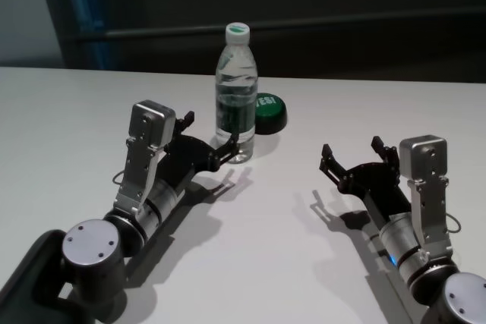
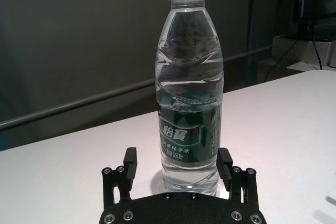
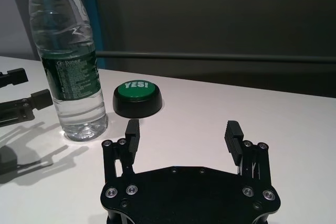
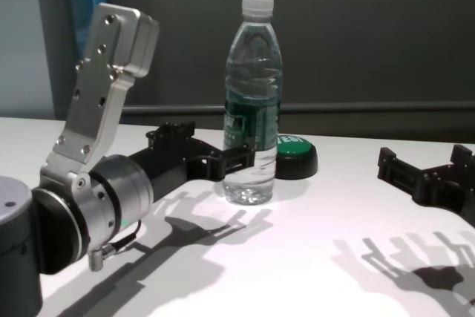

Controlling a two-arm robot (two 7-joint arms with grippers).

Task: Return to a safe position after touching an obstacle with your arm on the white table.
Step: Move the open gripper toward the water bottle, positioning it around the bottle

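The obstacle, a tall clear water bottle (image 1: 236,96) with a white cap and dark green label, stands upright on the white table (image 1: 76,127). My left gripper (image 1: 206,133) is open and low over the table, right at the bottle's base. In the left wrist view the bottle (image 2: 190,103) fills the gap just beyond the two fingertips. In the chest view one left finger (image 4: 241,155) overlaps the bottle (image 4: 254,109); I cannot tell whether they touch. My right gripper (image 1: 351,148) is open and empty, well off to the right.
A low black button with a green top (image 1: 267,111) sits just behind and right of the bottle, also seen as the button (image 3: 137,98) in the right wrist view. A dark wall and rail run behind the table's far edge.
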